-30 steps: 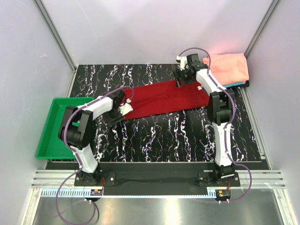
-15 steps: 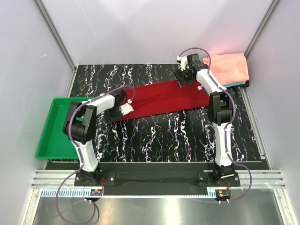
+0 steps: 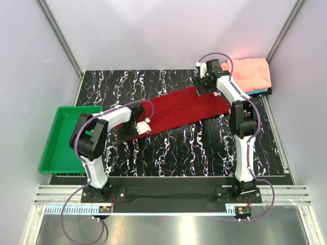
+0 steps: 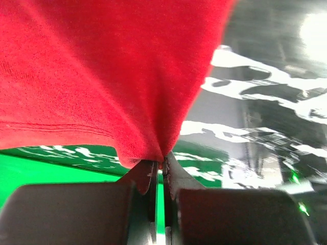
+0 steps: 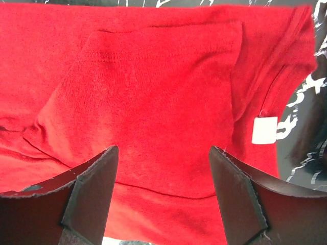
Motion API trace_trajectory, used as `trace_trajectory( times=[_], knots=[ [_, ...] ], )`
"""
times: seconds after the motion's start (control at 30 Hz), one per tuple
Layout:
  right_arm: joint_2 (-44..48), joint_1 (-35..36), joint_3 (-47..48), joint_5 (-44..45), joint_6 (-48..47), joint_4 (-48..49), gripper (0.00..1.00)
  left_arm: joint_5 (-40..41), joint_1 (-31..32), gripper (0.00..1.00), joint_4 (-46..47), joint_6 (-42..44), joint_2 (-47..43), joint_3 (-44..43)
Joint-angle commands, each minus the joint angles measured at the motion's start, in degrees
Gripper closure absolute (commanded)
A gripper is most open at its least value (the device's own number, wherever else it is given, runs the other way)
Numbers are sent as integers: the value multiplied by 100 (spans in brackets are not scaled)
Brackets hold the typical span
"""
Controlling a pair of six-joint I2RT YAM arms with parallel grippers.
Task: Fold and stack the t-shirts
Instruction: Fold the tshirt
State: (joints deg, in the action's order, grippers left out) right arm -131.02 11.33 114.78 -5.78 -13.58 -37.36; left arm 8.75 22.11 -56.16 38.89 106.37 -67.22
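A dark red t-shirt (image 3: 181,108) lies in a long diagonal strip across the black marbled table. My left gripper (image 3: 137,130) is shut on the strip's lower left end; in the left wrist view the red cloth (image 4: 102,76) is pinched between the closed jaws of that gripper (image 4: 164,164). My right gripper (image 3: 202,91) is at the upper right end, open above the shirt (image 5: 153,102), with the right gripper's fingertips (image 5: 164,153) wide apart over a folded sleeve and a white label (image 5: 264,129). A folded salmon-pink t-shirt (image 3: 250,72) lies at the back right on a teal one (image 3: 259,91).
A green plastic tray (image 3: 64,138) stands at the table's left edge, just left of my left arm. Grey walls with metal frame rails close in the back and sides. A black rail with the arm bases runs along the near edge.
My left gripper has closed on the shirt's lower left end and moved right and slightly nearer, drawing that end along. My right gripper has shifted slightly right and stayed open.
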Motion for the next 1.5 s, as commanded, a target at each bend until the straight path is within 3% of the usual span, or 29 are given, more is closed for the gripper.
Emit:
trace_trajectory(
  times=[0.0, 0.37, 0.63, 1.1, 1.47],
  knots=[
    [270, -70, 106, -300, 374, -148, 22, -408, 250, 100, -606, -75, -459, 148],
    [121, -52, -316, -582, 989, -219, 21, -726, 1155, 100, -1168, -462, -863, 359],
    [-256, 0, -105, -661, 1094, -219, 21, -1025, 1919, 100, -1345, -628, -767, 166],
    [-1267, 203, 861, -1434, 1867, -149, 20, -1227, 2807, 100, -1661, -1006, -433, -678],
    [-2700, 326, 2750, -1978, 2544, 370, 19, -1701, 3826, 100, -1740, -1103, 296, -1302]
  ],
)
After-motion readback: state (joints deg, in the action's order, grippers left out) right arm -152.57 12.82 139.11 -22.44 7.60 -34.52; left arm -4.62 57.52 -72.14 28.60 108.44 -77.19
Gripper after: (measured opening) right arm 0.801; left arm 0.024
